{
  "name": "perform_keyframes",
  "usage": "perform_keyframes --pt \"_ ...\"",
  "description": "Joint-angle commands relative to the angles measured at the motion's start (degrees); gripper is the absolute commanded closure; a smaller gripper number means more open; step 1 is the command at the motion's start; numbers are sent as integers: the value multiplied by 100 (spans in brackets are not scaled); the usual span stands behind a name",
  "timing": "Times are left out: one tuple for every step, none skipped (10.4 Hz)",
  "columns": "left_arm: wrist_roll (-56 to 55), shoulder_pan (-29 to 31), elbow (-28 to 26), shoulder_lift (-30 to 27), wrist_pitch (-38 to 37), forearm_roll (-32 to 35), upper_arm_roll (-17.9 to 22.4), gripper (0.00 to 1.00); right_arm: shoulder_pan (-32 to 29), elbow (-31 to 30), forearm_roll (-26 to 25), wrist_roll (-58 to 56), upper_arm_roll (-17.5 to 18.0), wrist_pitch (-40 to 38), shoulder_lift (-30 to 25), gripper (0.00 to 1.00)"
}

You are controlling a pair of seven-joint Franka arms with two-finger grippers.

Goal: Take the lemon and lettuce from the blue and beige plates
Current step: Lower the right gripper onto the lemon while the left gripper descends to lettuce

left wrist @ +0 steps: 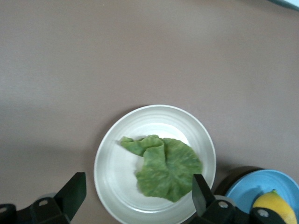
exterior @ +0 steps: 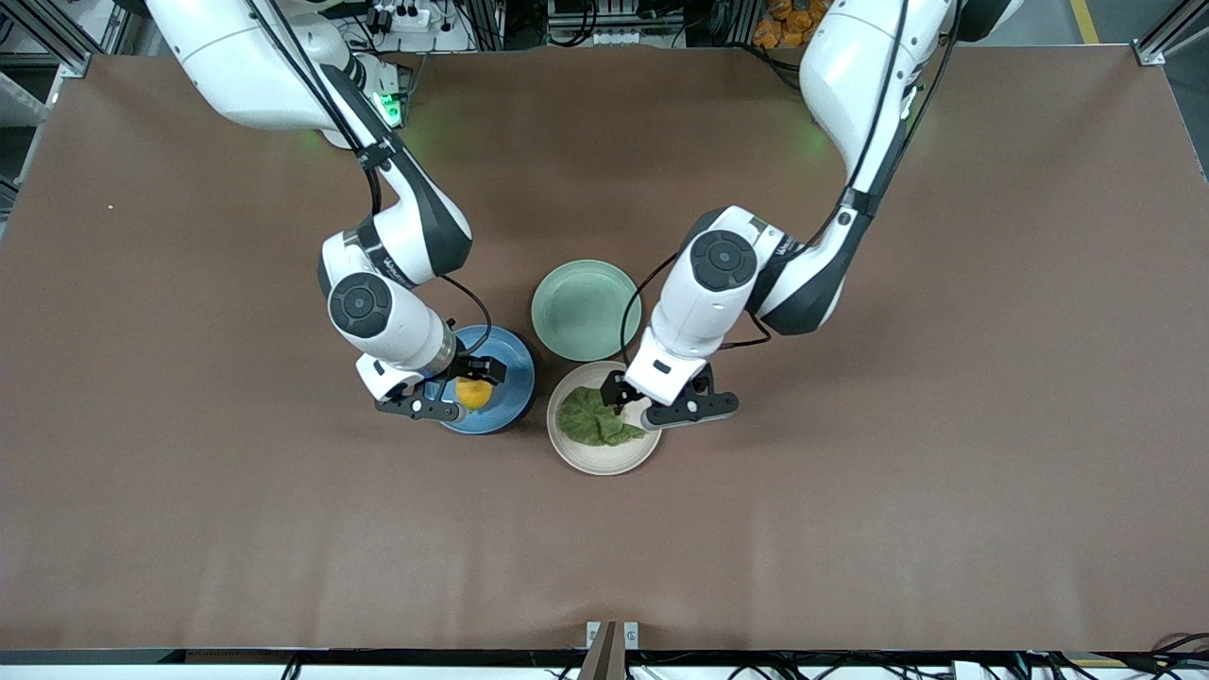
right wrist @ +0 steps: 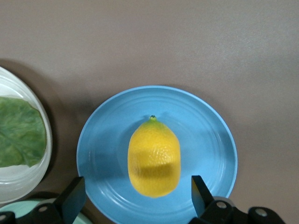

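both spread: right gripper point(exterior: 451, 389) should straddle the lemon point(exterior: 473, 393) squarely; left gripper point(exterior: 652, 404) hovers over the lettuce point(exterior: 595, 417) fold.

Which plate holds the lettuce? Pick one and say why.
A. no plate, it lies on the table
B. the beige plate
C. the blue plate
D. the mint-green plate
B: the lettuce lies flat on the beige plate, under the open left gripper, while the blue plate holds the lemon and the mint-green plate holds nothing.
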Motion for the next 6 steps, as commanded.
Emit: perform_keyframes --pt "-357 -218 184 321 493 -43 137 0 46 -16 -218 83 -45 126 88 0" --pt "-437 -254 184 435 740 -43 137 0 38 -16 -314 92 -54 135 131 0" --pt "-447 -298 184 550 934 -43 146 0 37 -25 -324 92 -54 266 193 0" --pt "-508 -307 184 655 1179 -43 155 0 37 -156 -324 83 -63 493 219 0" --pt "-726 -385 219 761 1278 -17 250 0 37 -279 -324 83 -106 739 254 0" --pt "-867 -751 228 770 1253 18 695 0 46 -297 -324 83 -133 872 324 0"
